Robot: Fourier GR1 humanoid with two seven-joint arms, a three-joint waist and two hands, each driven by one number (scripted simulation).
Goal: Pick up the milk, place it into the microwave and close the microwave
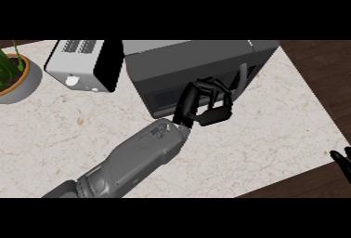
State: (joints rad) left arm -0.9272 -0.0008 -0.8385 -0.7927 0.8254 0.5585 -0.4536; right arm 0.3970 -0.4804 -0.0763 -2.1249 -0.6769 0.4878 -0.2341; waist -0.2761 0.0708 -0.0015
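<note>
Pale marbled tabletop (274,139), dark floor past its edge. Reached across it with the left robot hand (205,104), fingers curled together, nothing seen inside them, knuckles against the microwave (185,56) door (161,95). Looked shut or nearly shut, that door, handle (241,76) just beyond and right of the fingers. Saw no milk anywhere; probably lay inside, behind the hand. Judged the closing step as current: best pushed flat on the door near the handle side until seated flush, without nudging the whole box back. Rested the right robot hand (341,162) open, far to the right at the edge.
</note>
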